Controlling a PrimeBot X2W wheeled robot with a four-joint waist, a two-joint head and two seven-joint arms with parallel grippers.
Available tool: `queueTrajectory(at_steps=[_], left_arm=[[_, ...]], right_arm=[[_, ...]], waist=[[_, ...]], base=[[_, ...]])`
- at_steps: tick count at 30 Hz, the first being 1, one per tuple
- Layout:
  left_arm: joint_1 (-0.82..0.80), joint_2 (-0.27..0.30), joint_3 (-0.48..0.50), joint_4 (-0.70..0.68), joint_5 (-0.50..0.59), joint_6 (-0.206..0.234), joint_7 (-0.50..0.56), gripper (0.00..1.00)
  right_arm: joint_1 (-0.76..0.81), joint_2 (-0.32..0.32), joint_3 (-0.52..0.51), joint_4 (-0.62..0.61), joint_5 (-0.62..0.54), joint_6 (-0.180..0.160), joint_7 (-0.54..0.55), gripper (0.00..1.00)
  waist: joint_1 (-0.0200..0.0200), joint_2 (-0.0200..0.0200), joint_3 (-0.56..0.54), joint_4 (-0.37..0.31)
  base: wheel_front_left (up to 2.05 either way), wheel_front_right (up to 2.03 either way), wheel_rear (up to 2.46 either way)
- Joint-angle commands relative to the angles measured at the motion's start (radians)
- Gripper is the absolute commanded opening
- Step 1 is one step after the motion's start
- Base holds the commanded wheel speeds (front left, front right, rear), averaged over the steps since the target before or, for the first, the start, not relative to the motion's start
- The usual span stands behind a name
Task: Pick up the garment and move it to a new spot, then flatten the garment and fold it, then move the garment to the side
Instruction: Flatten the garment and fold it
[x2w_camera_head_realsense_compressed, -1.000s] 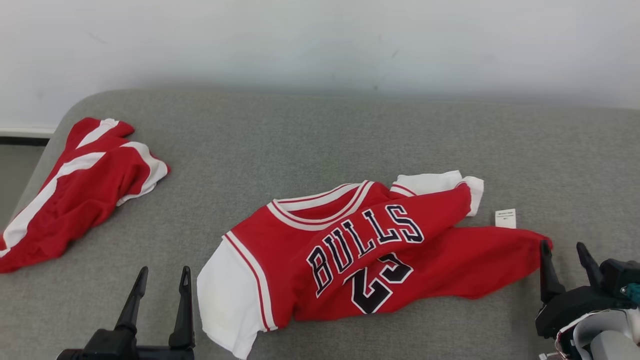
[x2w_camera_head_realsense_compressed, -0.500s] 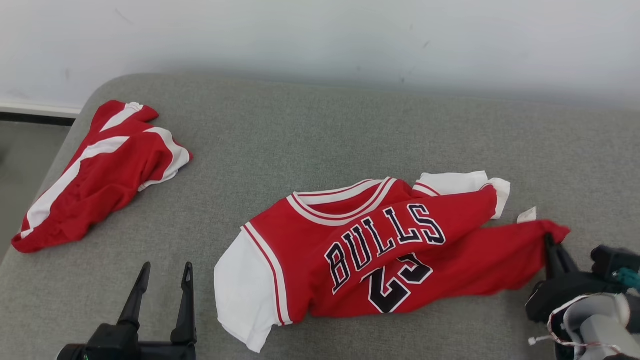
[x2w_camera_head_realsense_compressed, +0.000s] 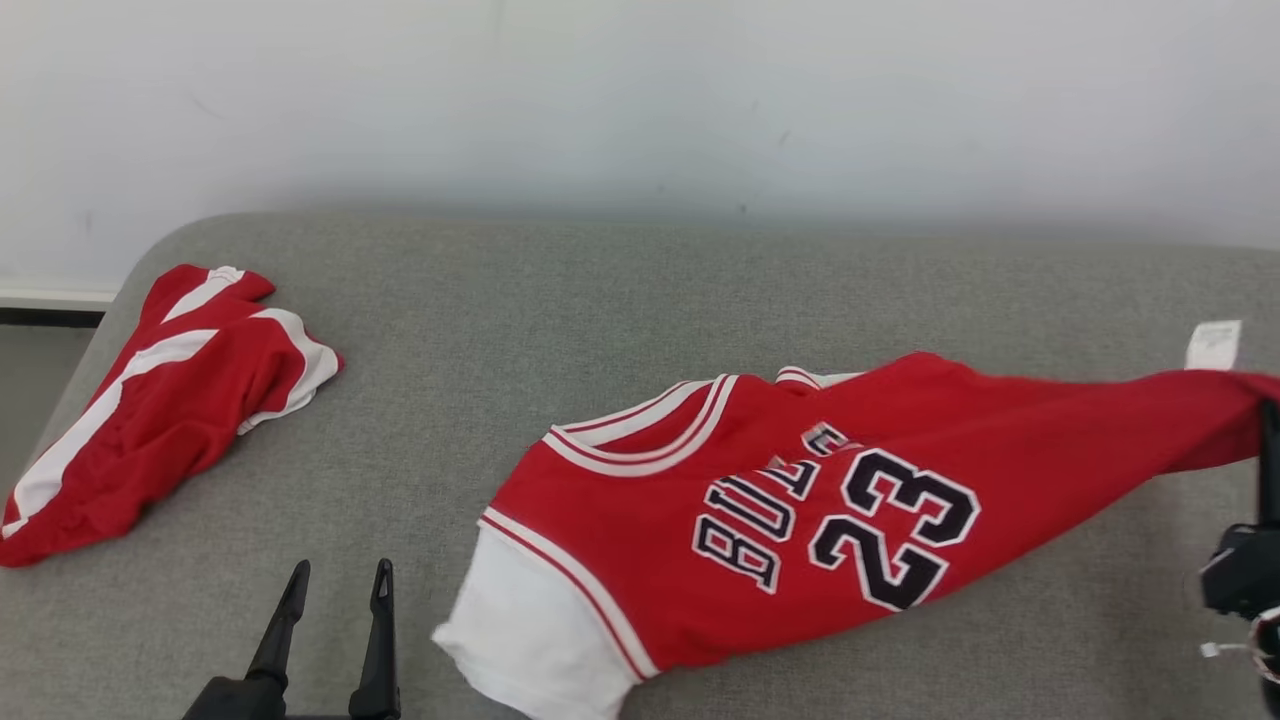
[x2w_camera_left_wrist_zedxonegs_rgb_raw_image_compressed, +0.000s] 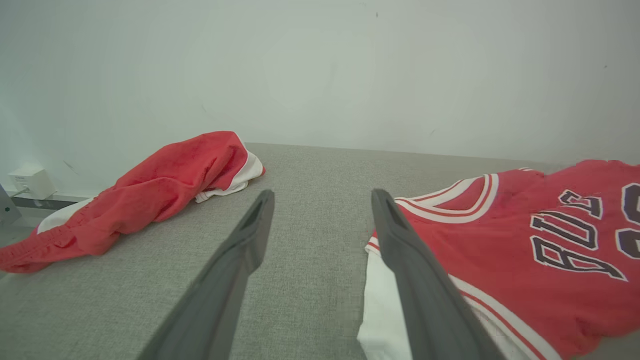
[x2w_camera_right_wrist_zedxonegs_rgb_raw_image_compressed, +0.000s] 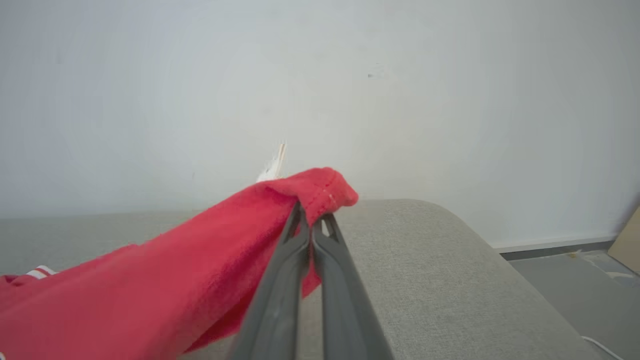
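The garment, a red jersey (x2w_camera_head_realsense_compressed: 800, 500) with white sleeves and a black "23", lies stretched across the grey cushioned surface (x2w_camera_head_realsense_compressed: 600, 300). Its right hem corner is lifted off the surface, with my right gripper (x2w_camera_head_realsense_compressed: 1268, 415) shut on it at the head view's right edge. The right wrist view shows the fingers pinching the red hem fold (x2w_camera_right_wrist_zedxonegs_rgb_raw_image_compressed: 320, 192) at the gripper's tips (x2w_camera_right_wrist_zedxonegs_rgb_raw_image_compressed: 311, 214). A white tag (x2w_camera_head_realsense_compressed: 1213, 345) sticks up beside the grip. My left gripper (x2w_camera_head_realsense_compressed: 342, 572) stands open at the lower left, just left of the jersey's white sleeve (x2w_camera_left_wrist_zedxonegs_rgb_raw_image_compressed: 380, 300), holding nothing (x2w_camera_left_wrist_zedxonegs_rgb_raw_image_compressed: 322, 195).
A second red and white garment (x2w_camera_head_realsense_compressed: 160, 400) lies crumpled at the surface's far left corner (x2w_camera_left_wrist_zedxonegs_rgb_raw_image_compressed: 165, 185). A pale wall runs behind. The cushion's right end rounds off toward grey floor (x2w_camera_right_wrist_zedxonegs_rgb_raw_image_compressed: 575, 280). A white box (x2w_camera_left_wrist_zedxonegs_rgb_raw_image_compressed: 27, 182) sits on the wall at left.
My right gripper shut on the jersey's right hem, then lifted it and pulled it right. The folded-over front spread out, so the "23" now shows fully. The head camera also shifted.
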Motion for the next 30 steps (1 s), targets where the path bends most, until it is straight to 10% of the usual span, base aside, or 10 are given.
queueTrajectory(at_steps=[1,16,30], left_arm=[[0.010,-0.002,0.002,0.002,0.011,-0.003,-0.003,1.00],[0.003,-0.016,-0.023,0.016,-0.007,-0.007,-0.003,1.00],[-0.047,-0.021,-0.074,0.042,-0.024,-0.006,-0.003,1.00]], right_arm=[[0.019,-0.015,-0.019,-0.017,-0.007,-0.003,-0.001,0.00],[-0.012,-0.004,-0.025,-0.247,-0.079,-0.003,0.140,0.00],[-0.435,0.096,0.302,0.034,-0.096,-0.003,0.130,0.00]], waist=[[0.0000,0.0000,-0.007,-0.007],[0.0000,0.0000,-0.012,0.059],[0.0000,0.0000,0.046,0.181]], base=[[0.00,0.00,0.00],[0.00,0.00,0.00],[0.00,0.00,0.00]])
